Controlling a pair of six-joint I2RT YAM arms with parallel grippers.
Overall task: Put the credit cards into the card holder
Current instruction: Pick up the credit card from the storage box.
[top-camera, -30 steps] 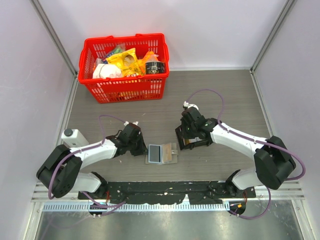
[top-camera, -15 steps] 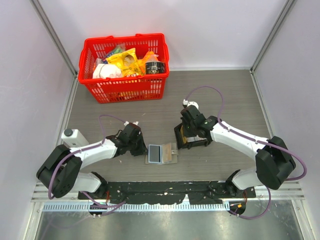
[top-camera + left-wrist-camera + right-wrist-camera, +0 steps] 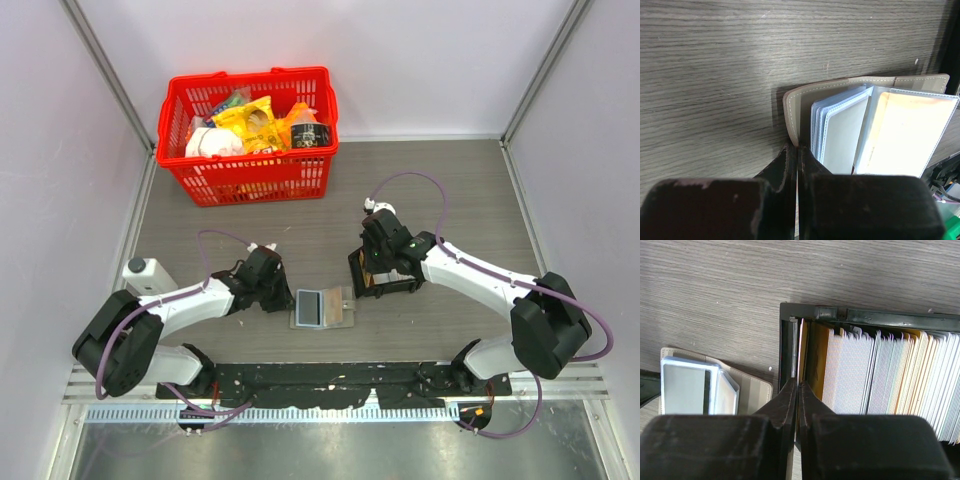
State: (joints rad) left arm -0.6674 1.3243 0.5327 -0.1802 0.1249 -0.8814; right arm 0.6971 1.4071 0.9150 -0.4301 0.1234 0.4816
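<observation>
Closest to me, the holder [image 3: 323, 307] lies open on the table [image 3: 460, 190], midway between the two arms. My left gripper [image 3: 795, 149] reaches it from the left. Its fingers are pressed together on the grey-beige cover, which curls upward at that edge. In the left wrist view the pale blue pockets fan out to the right of the pinch. The far leaf shows a tan face behind clear plastic.

Off to the left sits a small white box [image 3: 145, 272], beside my left arm and well apart from the holder.

A little farther out and to the right is the black tray [image 3: 870, 317]. It is near the holder but not touching it, with a strip of bare wood between them. The cards [image 3: 890, 375] stand on edge in it, packed in a row, mostly white with some tan-orange among them. My right gripper [image 3: 798, 385] is down at the tray's left end. Its fingers are closed on the end card [image 3: 800, 345], a thin pale one standing just inside the tray wall. A tan-orange card stands next to it on the right.

Farthest off, at the back left, stands a red basket [image 3: 250, 180] filled with packaged goods.
</observation>
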